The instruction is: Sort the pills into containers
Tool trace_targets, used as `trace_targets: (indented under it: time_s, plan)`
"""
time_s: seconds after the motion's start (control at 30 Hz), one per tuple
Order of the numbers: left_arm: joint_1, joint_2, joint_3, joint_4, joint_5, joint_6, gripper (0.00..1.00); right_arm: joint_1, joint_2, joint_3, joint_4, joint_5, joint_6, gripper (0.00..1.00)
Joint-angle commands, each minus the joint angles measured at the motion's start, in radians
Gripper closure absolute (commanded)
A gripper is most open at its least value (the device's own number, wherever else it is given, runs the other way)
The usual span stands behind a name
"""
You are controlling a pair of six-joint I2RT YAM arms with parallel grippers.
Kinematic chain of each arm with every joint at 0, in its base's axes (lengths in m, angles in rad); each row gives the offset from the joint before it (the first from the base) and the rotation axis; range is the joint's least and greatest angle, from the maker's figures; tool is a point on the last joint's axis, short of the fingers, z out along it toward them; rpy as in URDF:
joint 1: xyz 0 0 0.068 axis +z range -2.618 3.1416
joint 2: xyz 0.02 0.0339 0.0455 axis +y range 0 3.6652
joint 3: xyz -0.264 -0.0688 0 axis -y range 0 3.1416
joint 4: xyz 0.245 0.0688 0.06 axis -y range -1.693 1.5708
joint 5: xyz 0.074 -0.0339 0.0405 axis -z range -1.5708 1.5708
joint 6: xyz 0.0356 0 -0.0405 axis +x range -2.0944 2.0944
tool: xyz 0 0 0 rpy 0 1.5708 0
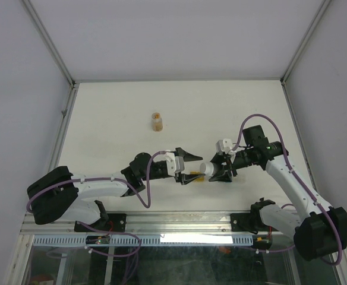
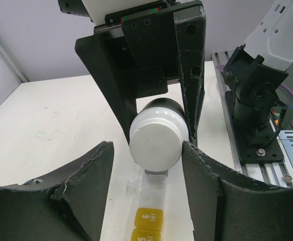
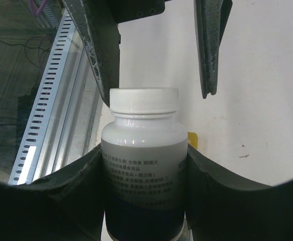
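Observation:
A white pill bottle (image 3: 144,165) with a white screw cap (image 2: 155,138) lies level above the table, and my right gripper (image 3: 144,153) is shut on its body. My left gripper (image 2: 147,148) faces it with its jaws on both sides of the cap. One finger (image 2: 199,186) touches the cap and the other (image 2: 89,191) stands a little off it. Under the cap the strip of containers (image 2: 151,201) lies on the table, with yellow boxes nearest and clear ones beyond. From above the two grippers (image 1: 196,167) (image 1: 214,168) meet near the table's front. No pills show.
A small round amber bottle (image 1: 156,122) stands alone further back on the white table (image 1: 114,107). The aluminium rail (image 1: 161,222) with the arm bases runs along the near edge. Grey walls close in the left, right and back sides.

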Motion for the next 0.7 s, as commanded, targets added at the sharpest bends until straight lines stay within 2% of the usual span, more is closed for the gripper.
trace_targets:
  time_s: [0.0,0.23,0.37,0.53,0.67]
  plan:
    - [0.013,0.008,0.041,0.048,0.029,-0.011,0.45,0.005,-0.002,0.037,0.006,-0.036,-0.014,1.00]
    - [0.016,0.028,0.056,0.054,0.050,-0.034,0.55,0.006,0.000,0.037,0.008,-0.036,-0.009,1.00]
    - [0.016,0.030,0.056,0.063,0.050,-0.051,0.64,0.007,0.000,0.037,0.009,-0.035,-0.006,1.00]
    - [0.018,0.028,0.058,0.078,0.034,-0.103,0.81,0.006,0.002,0.035,0.014,-0.031,-0.001,1.00]
    - [0.018,0.027,0.056,0.097,-0.029,-0.248,0.94,0.005,0.001,0.034,0.049,-0.007,0.041,1.00]
